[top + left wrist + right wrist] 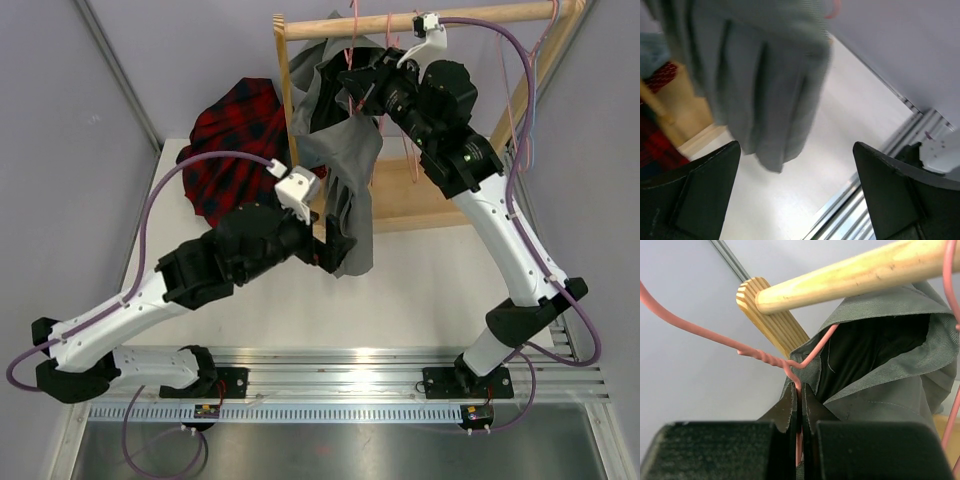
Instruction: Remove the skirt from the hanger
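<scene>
Pinching pink hanger (765, 360) neck, right tool (800, 390), grey skirt (880, 400) hanging just beneath.

Your arms, both extended.
Left gripper (335, 243) gapes toward 2 o'clock; right gripper (800, 390), toward 11, pinches hanger (765, 360).

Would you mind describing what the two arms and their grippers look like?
Both the left arm and right arm have white links and black joint housings. A lilac cable runs along each to a small white camera box at the wrist. The left gripper and right gripper have matt black wedge-shaped fingers.
</scene>
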You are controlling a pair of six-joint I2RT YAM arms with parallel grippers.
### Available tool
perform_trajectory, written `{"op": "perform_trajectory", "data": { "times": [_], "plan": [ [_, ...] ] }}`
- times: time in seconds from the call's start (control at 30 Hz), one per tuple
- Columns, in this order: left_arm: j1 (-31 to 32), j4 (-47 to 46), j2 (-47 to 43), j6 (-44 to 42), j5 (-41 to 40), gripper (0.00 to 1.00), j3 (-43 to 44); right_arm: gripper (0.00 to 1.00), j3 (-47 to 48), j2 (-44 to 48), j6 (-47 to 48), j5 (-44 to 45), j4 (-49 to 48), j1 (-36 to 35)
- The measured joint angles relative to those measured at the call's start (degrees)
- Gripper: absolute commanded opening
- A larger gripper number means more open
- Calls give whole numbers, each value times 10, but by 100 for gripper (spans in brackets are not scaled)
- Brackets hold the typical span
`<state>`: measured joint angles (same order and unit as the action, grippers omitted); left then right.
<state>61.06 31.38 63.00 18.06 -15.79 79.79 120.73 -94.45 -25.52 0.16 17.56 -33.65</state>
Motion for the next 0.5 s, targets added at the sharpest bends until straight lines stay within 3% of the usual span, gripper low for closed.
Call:
{"op": "perform_trajectory", "data": {
  "times": [0.23,0.5],
  "plan": [
    [100,-82,49,-18,-18,99,-1,0,-36,24,-24,38,4,-16],
    [127,-113,88,-30,-140,99,-1,0,-79,85,-48,44,12,-17]
  ]
}}
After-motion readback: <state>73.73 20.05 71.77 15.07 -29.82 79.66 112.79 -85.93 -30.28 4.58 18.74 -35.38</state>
